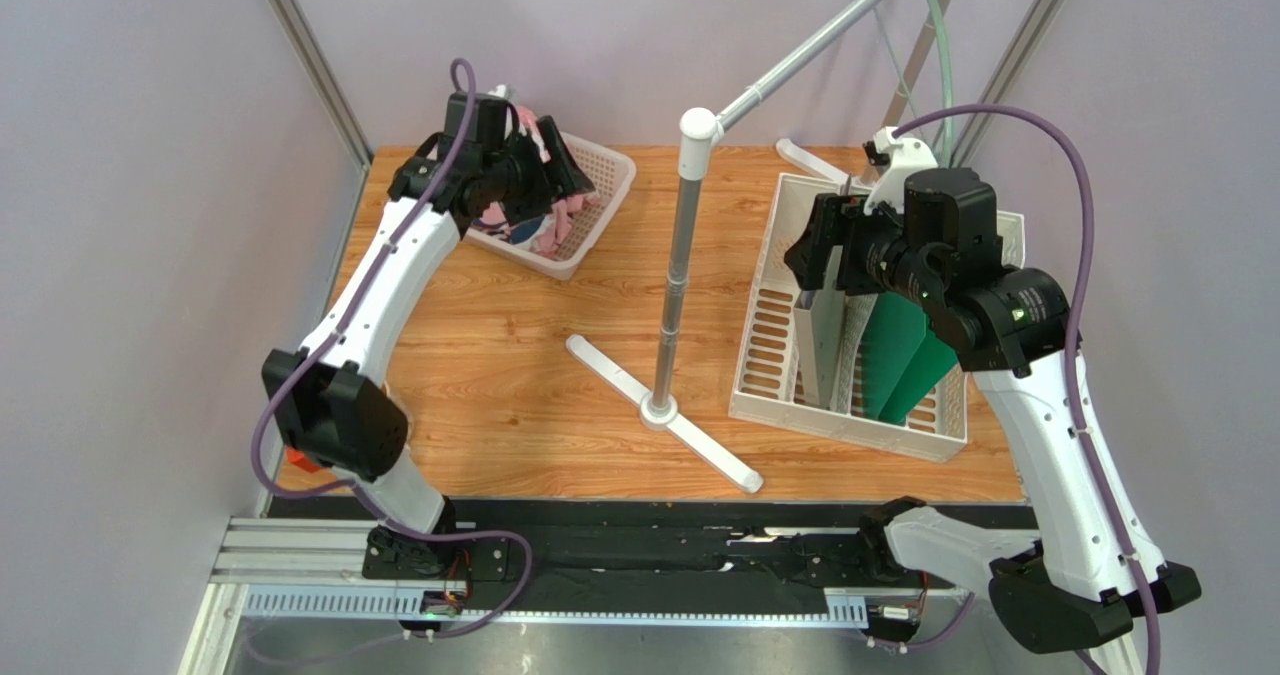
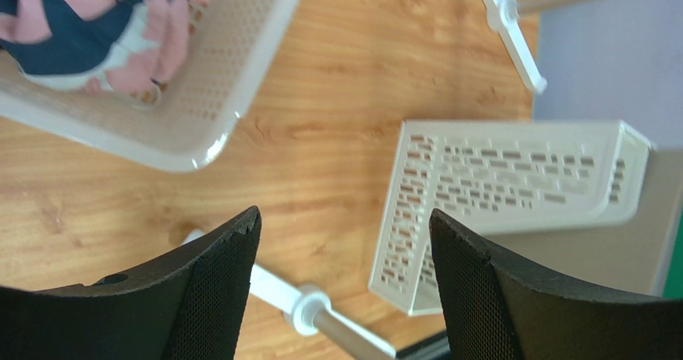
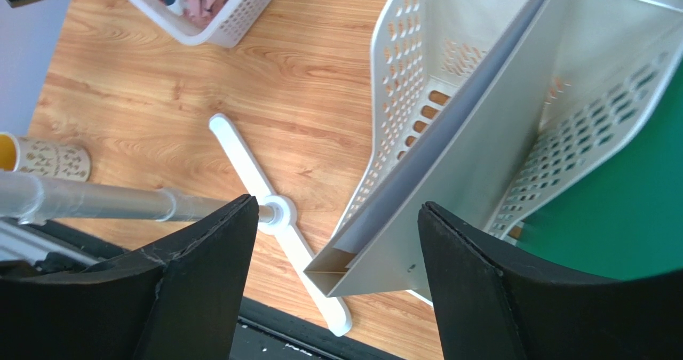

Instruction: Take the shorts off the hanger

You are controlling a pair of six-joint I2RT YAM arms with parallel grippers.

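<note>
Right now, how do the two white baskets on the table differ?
The left basket is smaller and holds the shorts; the right basket is larger and holds green folders. The left basket has fine holes; the right basket has long slots. Both are white, perforated, on the wooden table.

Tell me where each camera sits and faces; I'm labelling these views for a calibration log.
Top external: above and behind, looking down at the table; left arm and right arm show.
Left wrist: above the small basket's edge, looking down at the shorts and table; the open left gripper shows.
Right wrist: above the large basket, looking down into it; the open right gripper shows.
Shared: all three show the rack's white base and both baskets.
</note>
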